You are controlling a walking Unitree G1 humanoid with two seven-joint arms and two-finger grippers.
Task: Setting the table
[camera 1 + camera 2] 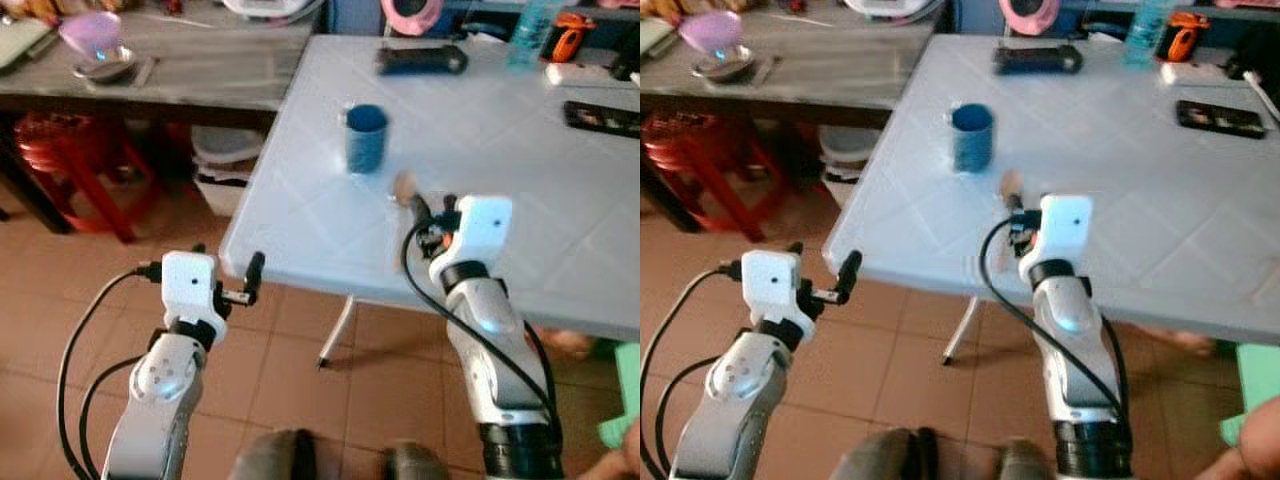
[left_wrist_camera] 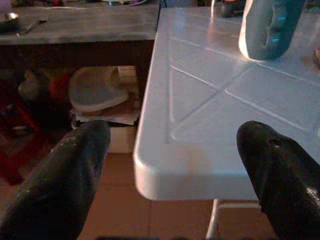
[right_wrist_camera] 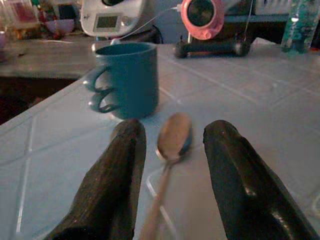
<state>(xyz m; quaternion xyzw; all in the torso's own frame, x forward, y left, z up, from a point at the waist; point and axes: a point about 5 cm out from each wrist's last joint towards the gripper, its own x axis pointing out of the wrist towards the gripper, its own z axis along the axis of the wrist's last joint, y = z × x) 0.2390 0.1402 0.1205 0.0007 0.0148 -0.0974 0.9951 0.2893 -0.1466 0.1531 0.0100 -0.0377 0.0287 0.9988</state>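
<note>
Reaching over the near edge of the pale blue-white square-patterned desk (image 1: pixel 520 170), the right tool (image 3: pixel 172 165) hovers low above the top with its two black fingers (image 3: pixel 112 185) spread apart. A slim metal spoon (image 3: pixel 170 150) lies between them, its bowl pointing away from the wrist toward the dark blue ceramic mug (image 3: pixel 127 80); whether either finger touches the handle cannot be told, and the tool is not closed on it. From the head camera the spoon bowl (image 1: pixel 404 186) shows just ahead of the right tool, with the mug (image 1: pixel 366 137) standing upright a little farther in and to the left, near but apart from the spoon.

The left tool (image 1: pixel 245 285) is held at the desk's near left corner (image 2: pixel 165 170), fingers (image 2: pixel 65 175) wide apart and holding nothing, one on either side of that corner in the wrist view.

Farther back on the desk lie a black oblong case (image 1: pixel 421 60) and a flat dark remote-like slab (image 1: pixel 602 117). A grey wooden side desk (image 1: pixel 200 70) stands to the left, with a red plastic stool (image 1: pixel 70 165) beneath it.
</note>
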